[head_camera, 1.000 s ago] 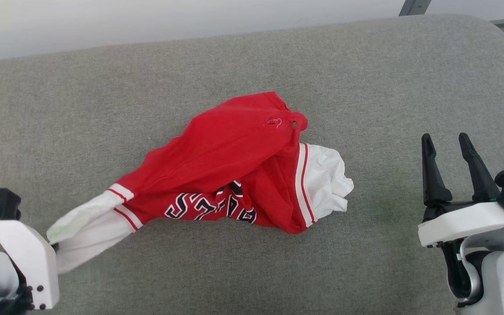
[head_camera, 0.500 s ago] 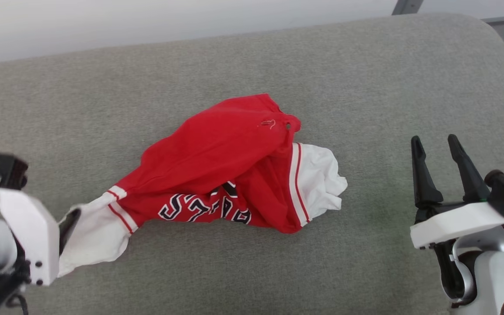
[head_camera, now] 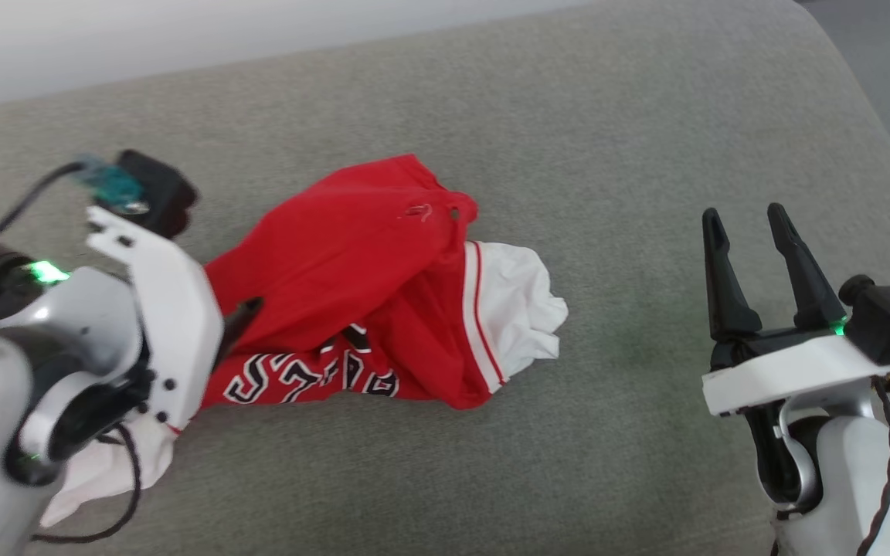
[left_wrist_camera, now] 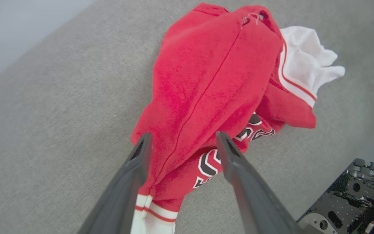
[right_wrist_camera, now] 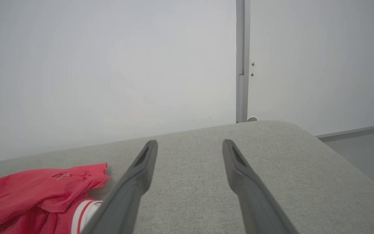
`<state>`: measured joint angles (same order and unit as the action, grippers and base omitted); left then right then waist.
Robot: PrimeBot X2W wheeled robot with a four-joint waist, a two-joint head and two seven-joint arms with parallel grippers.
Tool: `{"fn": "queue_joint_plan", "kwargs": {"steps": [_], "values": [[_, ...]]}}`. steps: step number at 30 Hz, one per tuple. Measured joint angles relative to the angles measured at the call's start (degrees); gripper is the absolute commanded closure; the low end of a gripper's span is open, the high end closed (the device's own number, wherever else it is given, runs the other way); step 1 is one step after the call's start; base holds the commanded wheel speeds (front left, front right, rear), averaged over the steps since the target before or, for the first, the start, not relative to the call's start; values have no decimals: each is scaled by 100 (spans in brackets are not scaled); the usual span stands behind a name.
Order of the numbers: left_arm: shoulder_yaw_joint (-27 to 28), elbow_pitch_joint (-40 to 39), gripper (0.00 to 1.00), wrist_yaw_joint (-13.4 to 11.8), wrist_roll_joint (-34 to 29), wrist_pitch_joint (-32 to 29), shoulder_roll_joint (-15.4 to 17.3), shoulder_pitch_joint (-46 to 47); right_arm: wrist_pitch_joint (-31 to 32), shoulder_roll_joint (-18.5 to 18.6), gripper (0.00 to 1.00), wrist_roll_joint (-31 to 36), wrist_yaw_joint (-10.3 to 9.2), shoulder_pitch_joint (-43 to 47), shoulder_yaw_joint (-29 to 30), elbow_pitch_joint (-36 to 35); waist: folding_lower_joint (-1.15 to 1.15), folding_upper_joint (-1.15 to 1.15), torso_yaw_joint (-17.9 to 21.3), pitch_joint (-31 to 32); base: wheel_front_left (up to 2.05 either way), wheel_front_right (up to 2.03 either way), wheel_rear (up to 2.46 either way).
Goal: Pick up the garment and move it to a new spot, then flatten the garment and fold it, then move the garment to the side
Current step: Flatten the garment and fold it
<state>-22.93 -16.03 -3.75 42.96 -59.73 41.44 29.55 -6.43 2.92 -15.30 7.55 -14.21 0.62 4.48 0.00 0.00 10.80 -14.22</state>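
Closest in, the left gripper (left_wrist_camera: 183, 136) is hanging over the near end of the garment (head_camera: 352, 262), its fingers spread wide with a ridge of red cloth lying between them and nothing pinched; whether the tips are touching the fabric I cannot tell. Beneath that wrist the near sleeve (head_camera: 105, 471) is trailing out white, beside a loose black cable (head_camera: 134, 486). Level with it on the other side, the right gripper (head_camera: 745, 214) is hovering over bare cushion (head_camera: 646, 139), fingers equally wide, holding nothing, well apart from the cloth. Farther out, the lettering (head_camera: 298, 378) is showing partly buried under a red fold, the body is lying bunched and doubled over itself near the middle of the cushion, and the far sleeve (head_camera: 518, 301) is spilling out crumpled on the right. Beyond that the cushion is running back to a pale wall (right_wrist_camera: 109, 65). The garment is lying crumpled, so flattening is not yet done. Closing here would probably be catching several stacked layers at once, dragging the whole heap rather than opening it. The near sleeve could also be snagging on the cable or wrist, and one-handed pulling risks twisting the bundle tighter.
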Motion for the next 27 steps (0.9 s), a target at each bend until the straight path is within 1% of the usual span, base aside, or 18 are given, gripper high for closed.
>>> {"fn": "queue_joint_plan", "kwargs": {"steps": [5,10,13,14,15,21,27], "values": [[-428,565,0,253,-118,-187,-243,376,-111,0,0,-85,0,-117,-105,83,0,0,208,-161,0,0,0],[-676,1221,0,502,-364,-94,-318,556,-216,0,0,-175,0,-199,-209,170,0,0,385,-332,0,0,0],[-754,1602,0,578,-387,-27,-357,568,-269,0,0,-181,0,-225,-215,229,0,0,446,-408,0,0,0],[-775,1706,73,588,-387,-27,-364,578,-278,1,0,-185,0,-237,-215,245,0,0,455,-430,0,0,0],[-780,1802,100,621,-387,-22,-366,587,-296,0,0,-188,0,-245,-213,261,0,0,457,-447,0,0,0],[-619,2015,100,608,-353,178,-461,883,-324,0,0,-177,0,-286,-103,299,0,0,372,-500,0,0,0],[-276,2115,100,549,-354,409,-374,1375,-314,1,0,-127,0,-311,-78,281,0,0,294,-515,0,0,0]]}}
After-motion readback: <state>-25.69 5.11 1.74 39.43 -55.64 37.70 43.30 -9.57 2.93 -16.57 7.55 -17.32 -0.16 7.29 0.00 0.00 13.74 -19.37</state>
